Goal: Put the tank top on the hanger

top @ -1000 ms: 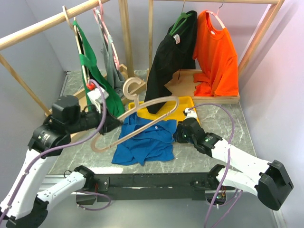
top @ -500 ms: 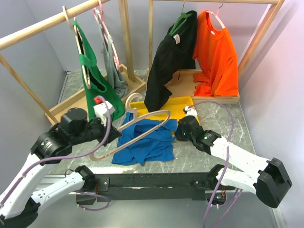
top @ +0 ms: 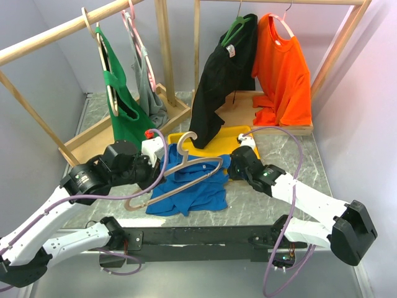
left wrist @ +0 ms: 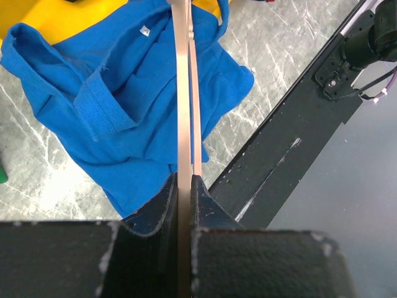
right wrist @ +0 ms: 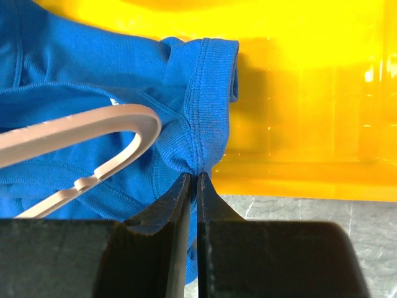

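Threading step under way: hanger going into the tank top, nothing on the shoulders yet

- Left pincer (left wrist: 184, 186): jaws pressed tight on the thin rim of the pale wooden hanger (left wrist: 184, 93). The hanger runs straight out ahead of the fingertips, edge-on in the wrist view and held off the cloth below.
- Right pincer (right wrist: 193, 180): jaws nearly together, nipping a fold of ribbed edge on the tank top (right wrist: 74, 56). It looks like a strap or armhole band; cannot tell which.
- The rounded far end of the hanger sits just left of and a little above the right pincer tips, near the nipped fold. It does not appear to be inside any opening.
- Tank top lies crumpled beneath and ahead of the left pincer, mostly on the desk (left wrist: 267, 56). Its far edge laps onto the yellow tray (right wrist: 298, 93) that lies directly beyond the right pincer. The small white label is visible beside the hanger line in the left wrist view.

Judgement on the next move: the right pincer needs to lift and spread the band so an opening gapes. The left pincer can then slide the hanger end through it. The fabric is limp and bunched, so the end may catch a wrong fold or push the cloth along the desk
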